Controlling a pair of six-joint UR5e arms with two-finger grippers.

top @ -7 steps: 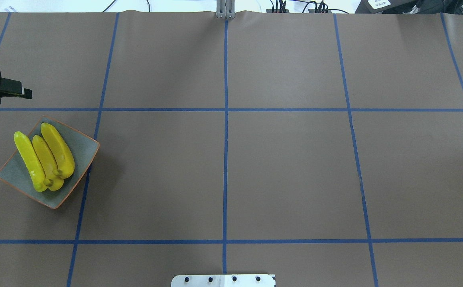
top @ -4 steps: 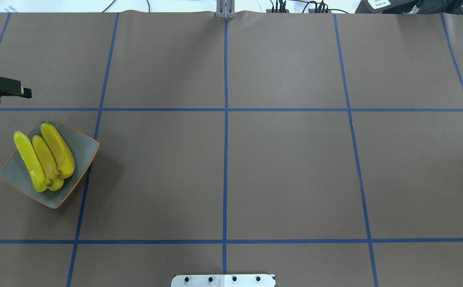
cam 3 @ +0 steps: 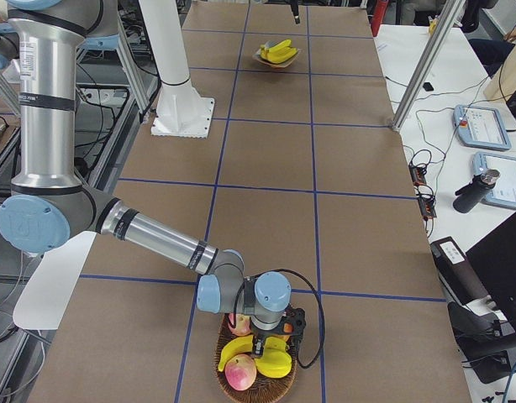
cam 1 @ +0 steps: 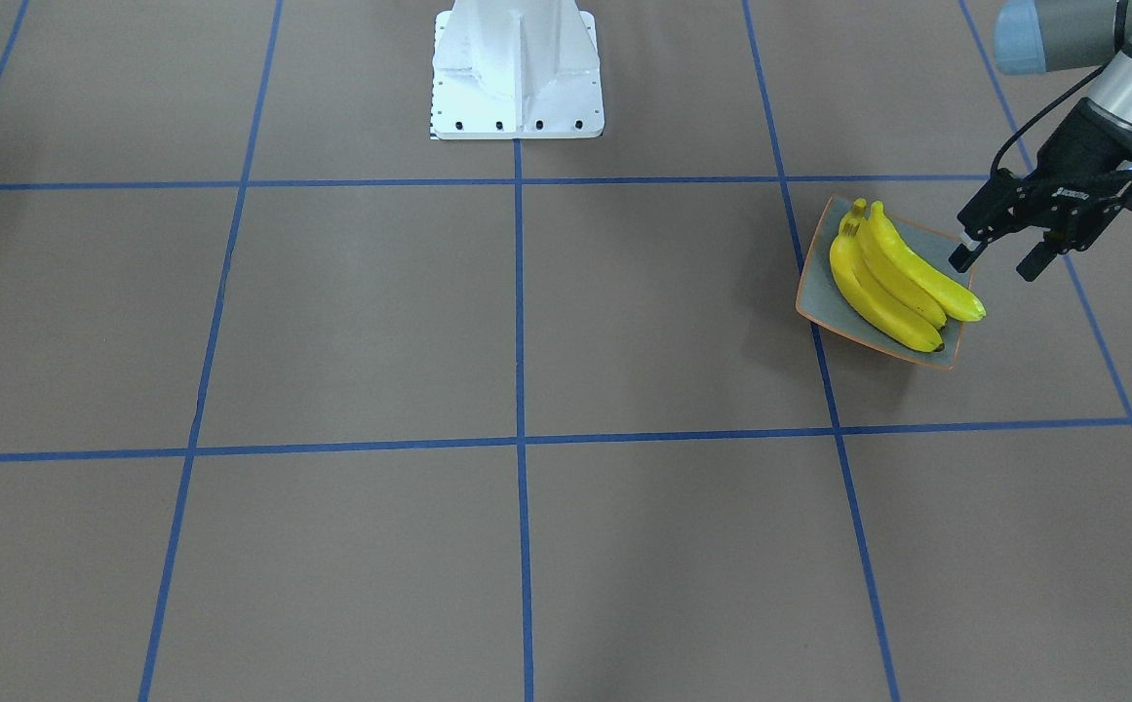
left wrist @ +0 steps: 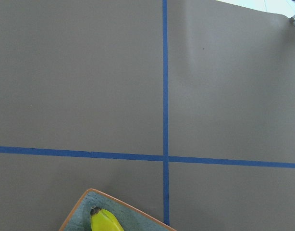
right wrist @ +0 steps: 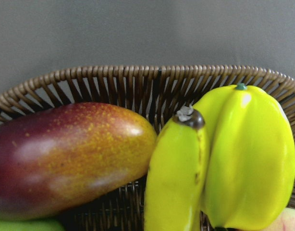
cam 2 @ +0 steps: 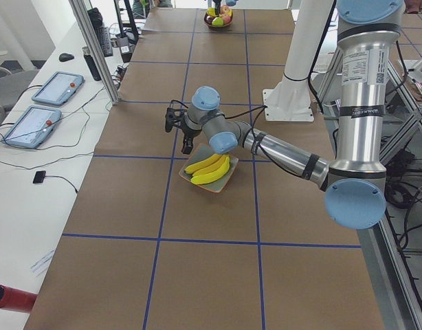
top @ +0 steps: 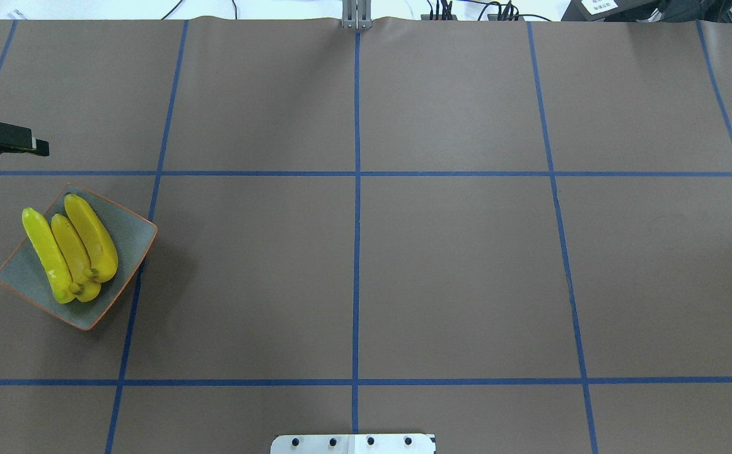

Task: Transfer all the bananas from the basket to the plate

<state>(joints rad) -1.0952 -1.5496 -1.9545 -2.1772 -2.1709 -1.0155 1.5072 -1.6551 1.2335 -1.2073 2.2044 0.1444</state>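
Black and spread wide with nothing between its fingers, the left gripper [cam 1: 995,264] hangs above the table [cam 1: 624,322], just beside the plate [cam 1: 808,292] on the corner farthest from the robot's middle, clear of both rim and fruit. From its wrist camera only a corner of the plate and one dark banana tip show at the bottom edge, with crossing blue tape lines [left wrist: 165,96] beyond. Three bananas [cam 1: 892,283] lie side by side across the speckled grey-blue plate, touching one another. Their stem ends are bunched toward the robot, and the outermost one pokes a little past the orange rim. In the overhead view the plate sits far out on the robot's left, tilted diamond-wise just beside a tape line. The right gripper [cam 3: 273,339] is at the other end of the table, low over the wicker basket [right wrist: 138,74]. It shows best from the right side camera, and it is partly open. Its wrist view looks straight into the basket, where one more banana [right wrist: 174,178] stands dark tip upward. That banana is pressed against a yellow-green starfruit [right wrist: 251,163] on one side, with a red-and-gold mango [right wrist: 66,154] lying on the other. The robot's white base [cam 1: 517,78] stands at the table's edge between the two arms.
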